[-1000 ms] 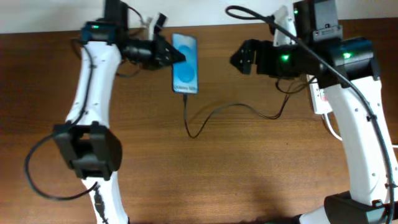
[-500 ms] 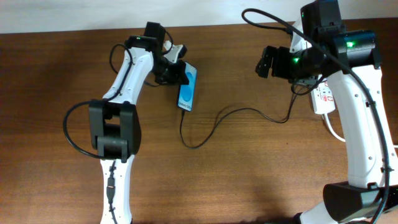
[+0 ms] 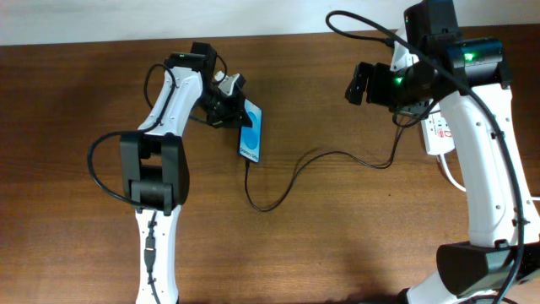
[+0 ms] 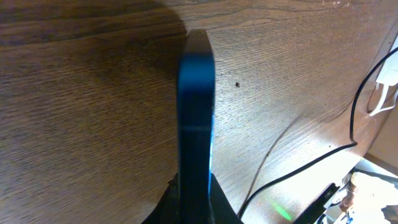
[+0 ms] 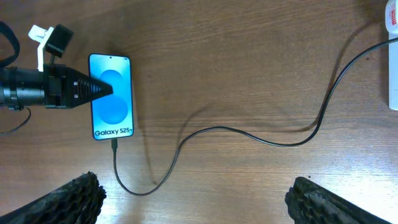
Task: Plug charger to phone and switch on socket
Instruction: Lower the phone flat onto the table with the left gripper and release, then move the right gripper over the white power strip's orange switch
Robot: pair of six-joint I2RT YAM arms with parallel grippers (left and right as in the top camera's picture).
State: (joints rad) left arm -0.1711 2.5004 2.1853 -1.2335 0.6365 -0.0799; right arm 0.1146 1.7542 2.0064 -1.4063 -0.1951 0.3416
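Bench: dark brown wood bench [image 3: 76,211] carries everything, with a pale wall [image 3: 67,21] behind its far edge.
Phone: the phone [image 5: 115,109] is at left-centre of the bench, screen lit blue, its text end toward the near edge. The left wrist view shows it edge-on, so I judge it is tipped up a little from the wood, but I cannot be sure.
Charger: the charger [image 5: 211,129] has its plug tip at the phone's bottom edge and, as far as I can see, seated in the port. The cable makes a slack loop below the phone and then runs right toward the socket. I think this slack is good, because nothing pulls on the plug.
Socket: the socket [image 3: 439,133] lies at the right side, well apart from the phone and partly hidden under the right arm. I cannot make out the switch.
Left end effector: the left end effector [image 5: 98,91] comes from the phone's left long edge, its fingers clamped on the phone. I judge it is setting the phone down on the bench, about to let go.
Right end effector: the right end effector [image 5: 194,182] hangs above the bench near the socket, fingers spread wide and holding nothing, free for pressing.
Step in hand: plugging looks done; the switch is what is left.
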